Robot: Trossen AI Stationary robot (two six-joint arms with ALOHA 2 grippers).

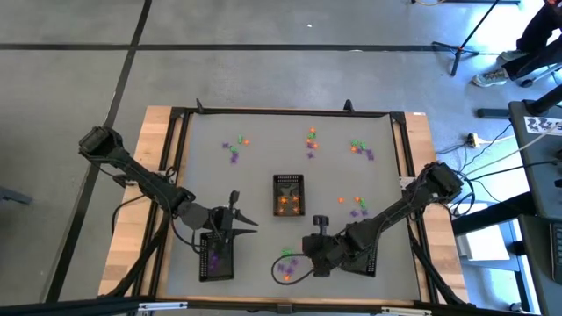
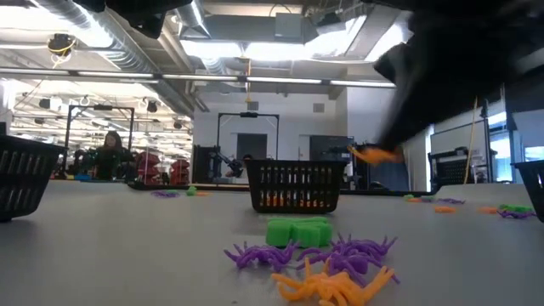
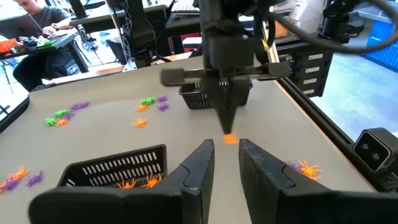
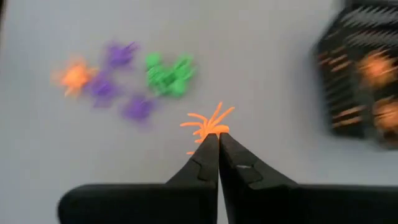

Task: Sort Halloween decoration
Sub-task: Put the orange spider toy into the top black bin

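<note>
Orange spider trinket (image 4: 208,126) pinched at closed jaw tips, legs splayed, centre of right wrist frame. Loose cluster upper left there: orange (image 4: 74,76), purple (image 4: 119,55), green (image 4: 168,74) pieces on bench. More scattered groups (image 1: 235,146) across upper half of high view.

Both arms are dark, jointed and matte, with black cables looping beside them. The right hand (image 4: 218,138) has two black fingers tapering to a narrow tip; the left hand (image 3: 226,155) has the same tapering fingers.

Blurred purple, green and orange trinkets (image 4: 118,78) and black tray (image 4: 364,74), cut off at the edge
</note>
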